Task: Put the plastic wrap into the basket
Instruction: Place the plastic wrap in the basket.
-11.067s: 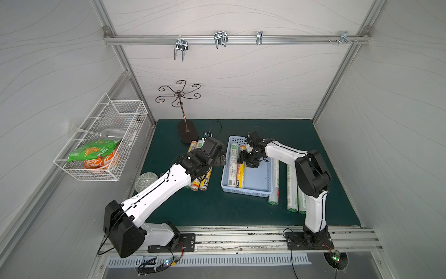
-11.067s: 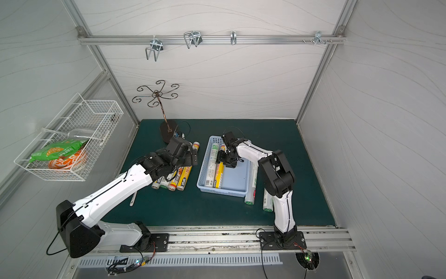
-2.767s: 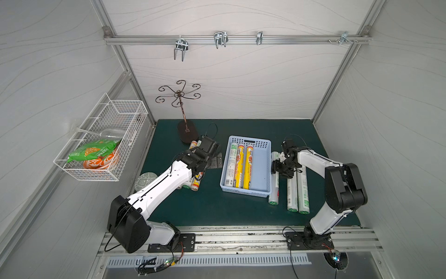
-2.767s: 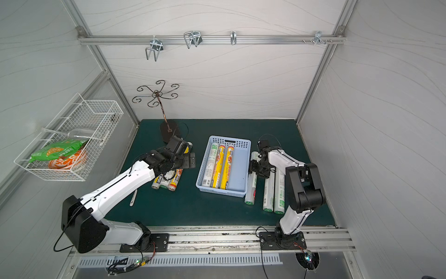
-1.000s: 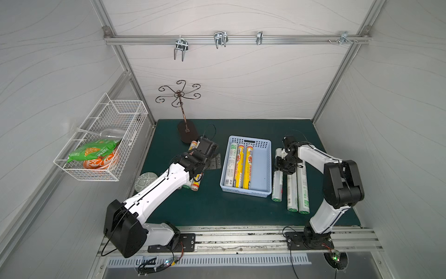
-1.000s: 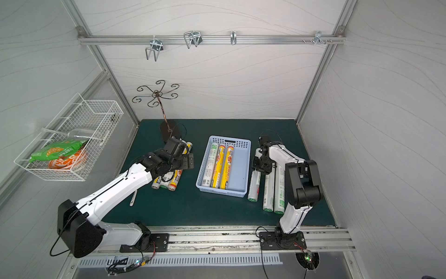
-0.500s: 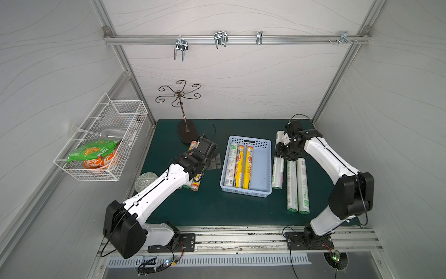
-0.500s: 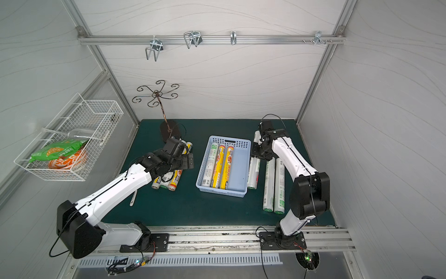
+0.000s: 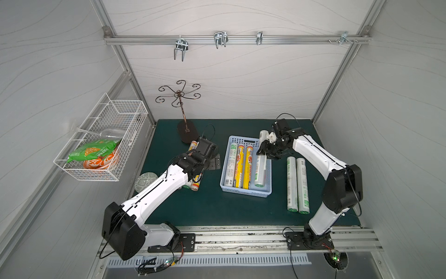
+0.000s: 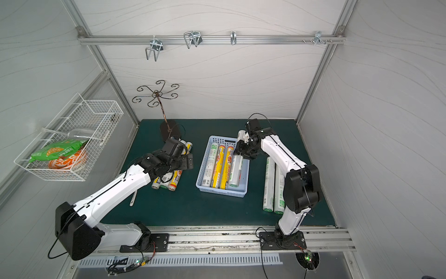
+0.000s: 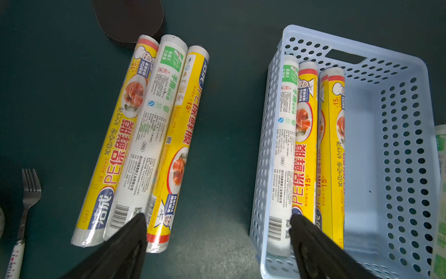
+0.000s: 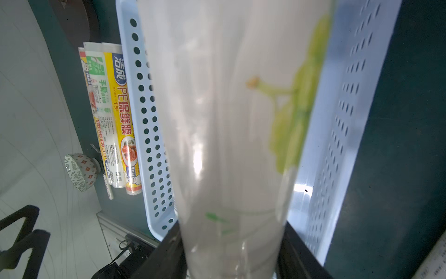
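Note:
The light-blue basket [image 9: 243, 193] [image 10: 222, 192] [image 11: 405, 120] [image 12: 147, 120] sits mid-mat with three plastic wrap rolls [image 9: 239, 169] [image 11: 304, 145] along its left side. My right gripper [image 9: 264, 151] [image 10: 242, 151] [image 12: 231, 253] is shut on a white, green-printed roll [image 9: 261, 166] [image 10: 235, 172] [image 12: 231, 120], held lengthwise over the basket's free right side. My left gripper [image 9: 213, 161] [image 10: 188, 162] [image 11: 217, 218] hangs open over bare mat, between the basket and three rolls [image 11: 147, 135] [image 10: 169, 182] on the mat. Two more white rolls [image 9: 296, 184] [image 10: 272, 186] lie right of the basket.
A black cup stand [image 9: 184, 134] rises at the back left. A patterned bowl [image 9: 147, 181] and a fork [image 11: 26, 205] lie by the left wall. A white wire basket [image 9: 103, 145] with a snack bag hangs on that wall.
My right gripper has lifted a white roll from the mat right of the basket and carried it left, over the basket. The left arm has hardly moved.

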You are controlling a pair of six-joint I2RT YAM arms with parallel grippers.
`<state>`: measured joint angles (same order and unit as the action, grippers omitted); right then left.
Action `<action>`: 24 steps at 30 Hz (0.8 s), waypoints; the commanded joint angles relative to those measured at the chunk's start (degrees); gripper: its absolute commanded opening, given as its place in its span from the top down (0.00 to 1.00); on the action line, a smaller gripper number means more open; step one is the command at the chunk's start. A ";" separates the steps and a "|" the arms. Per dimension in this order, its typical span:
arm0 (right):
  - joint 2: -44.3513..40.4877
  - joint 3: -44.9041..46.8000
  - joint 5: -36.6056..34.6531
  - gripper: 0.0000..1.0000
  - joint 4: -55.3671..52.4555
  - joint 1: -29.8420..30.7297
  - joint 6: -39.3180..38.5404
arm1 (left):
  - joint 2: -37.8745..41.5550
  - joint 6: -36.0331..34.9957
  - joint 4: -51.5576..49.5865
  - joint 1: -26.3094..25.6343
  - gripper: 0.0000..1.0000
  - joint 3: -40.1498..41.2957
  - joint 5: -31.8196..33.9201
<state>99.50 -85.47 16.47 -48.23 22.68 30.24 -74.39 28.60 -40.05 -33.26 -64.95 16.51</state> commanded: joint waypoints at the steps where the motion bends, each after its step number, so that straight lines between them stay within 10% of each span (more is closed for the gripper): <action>1: 1.96 -1.63 -0.33 0.74 2.95 0.41 1.36 | 1.03 -0.04 2.06 0.34 0.05 0.15 0.44; 24: 10.96 2.13 -3.55 0.73 7.05 2.46 0.15 | 0.47 0.41 2.66 0.38 0.05 0.70 -0.74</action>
<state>109.34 -83.55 12.71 -41.28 24.67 30.17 -74.39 28.86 -39.72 -33.26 -64.05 16.03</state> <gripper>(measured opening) 0.537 0.949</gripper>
